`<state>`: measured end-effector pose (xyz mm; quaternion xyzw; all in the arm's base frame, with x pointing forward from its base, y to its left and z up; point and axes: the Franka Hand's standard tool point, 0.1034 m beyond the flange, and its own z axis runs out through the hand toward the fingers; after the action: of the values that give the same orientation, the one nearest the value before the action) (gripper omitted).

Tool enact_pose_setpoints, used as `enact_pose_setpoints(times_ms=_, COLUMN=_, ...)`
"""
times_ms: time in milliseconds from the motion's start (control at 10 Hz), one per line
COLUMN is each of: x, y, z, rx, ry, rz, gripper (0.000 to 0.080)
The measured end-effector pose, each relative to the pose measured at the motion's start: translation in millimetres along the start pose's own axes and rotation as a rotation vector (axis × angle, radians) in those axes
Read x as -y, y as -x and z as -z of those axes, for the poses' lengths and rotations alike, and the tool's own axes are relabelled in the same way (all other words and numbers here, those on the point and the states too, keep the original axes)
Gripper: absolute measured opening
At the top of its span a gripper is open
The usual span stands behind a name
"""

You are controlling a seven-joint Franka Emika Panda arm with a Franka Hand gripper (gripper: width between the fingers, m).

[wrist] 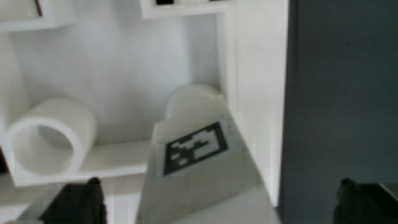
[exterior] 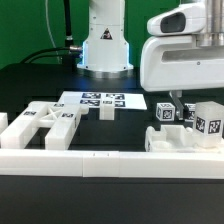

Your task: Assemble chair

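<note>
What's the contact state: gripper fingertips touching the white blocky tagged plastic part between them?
Apart. Wrist view: gripper open, fingertips clear of the white tagged part, gaps either side.

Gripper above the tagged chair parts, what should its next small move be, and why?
Probably ease straight down a little before closing. In the wrist view the gripper is open, and the tagged chair part sits between its fingertips, untouched, so it looks lined up but not yet gripping.
</note>
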<state>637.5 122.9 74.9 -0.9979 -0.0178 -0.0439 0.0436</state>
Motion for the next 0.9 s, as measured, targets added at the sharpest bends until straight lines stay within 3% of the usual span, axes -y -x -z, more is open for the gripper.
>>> enact_pose_setpoints(times_ms=200, x=1.2, y=0.1, z=0.0, rx=0.000, ry=0.002, rz=0.096, gripper=0.0649)
enact_pose_setpoints(times_ms=400, x=2.6, y=0.6, z=-0.5, rx=0.001, ry=0.001, rz=0.097, gripper=0.0398)
enact_pose_setpoints(times_ms=500, x=1.2, y=0.4, z=-0.5, rx=0.001, ry=0.002, rz=0.095, gripper=0.0398)
enact_pose_setpoints(times_ms=600, x=-0.7, y=0.4, z=-0.8, rx=0.001, ry=0.003, rz=0.089, gripper=0.0294)
enact_pose_setpoints(times_ms=900, x=-1.5, y=0.7, z=-1.3, rx=0.002, ry=0.002, rz=0.023, gripper=0.0294)
